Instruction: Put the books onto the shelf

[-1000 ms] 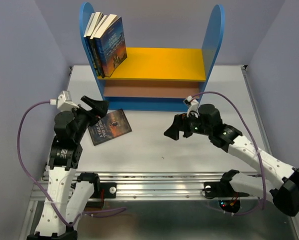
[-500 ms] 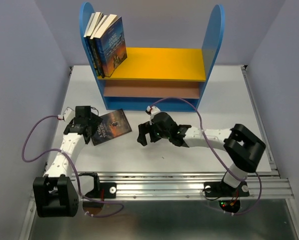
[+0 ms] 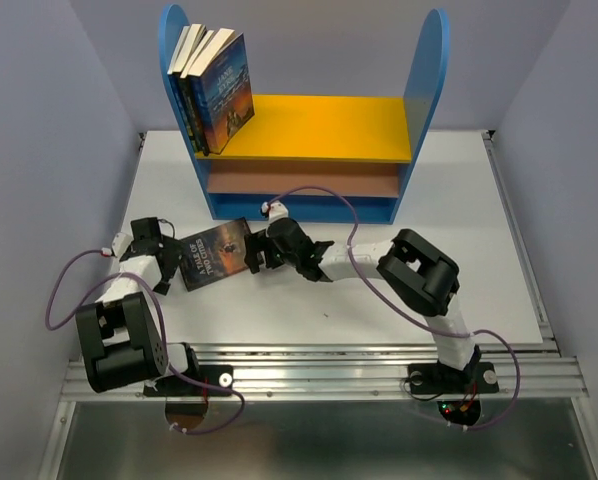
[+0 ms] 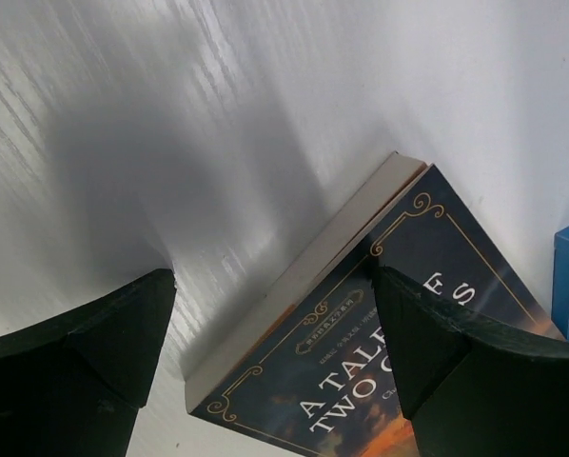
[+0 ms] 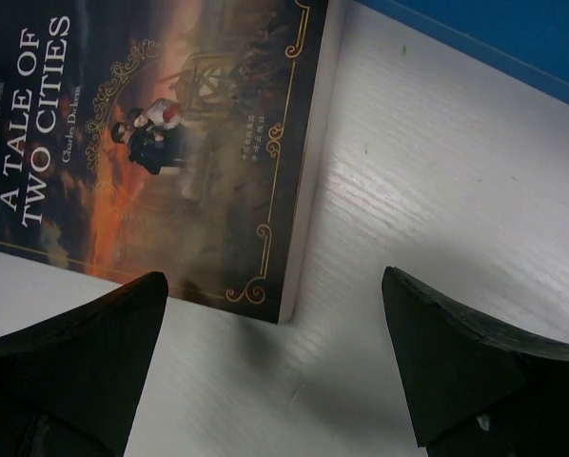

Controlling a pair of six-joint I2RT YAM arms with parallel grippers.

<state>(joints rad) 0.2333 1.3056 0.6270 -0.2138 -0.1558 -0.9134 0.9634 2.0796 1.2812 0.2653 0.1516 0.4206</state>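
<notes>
Flanking A Tale of Two Cities [image 3: 219, 252], which lies flat and cover up on the white table [image 3: 399, 200] just in front of the shelf [image 3: 426, 70], both grippers gape fully wide and grasp nothing. The left gripper [image 3: 171, 262] and the right gripper [image 3: 255, 254] each straddle a book edge, one finger over the cover and one over the table; whether either touches it I cannot tell. Four other books [image 3: 215, 88] lean on the yellow upper board [image 3: 319, 125].

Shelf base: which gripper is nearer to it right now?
Right. The right gripper hangs just in front of the shelf base, at the right edge of A Tale of Two Cities. The left gripper is at the book's left edge, farther forward, off the shelf's left corner.
</notes>
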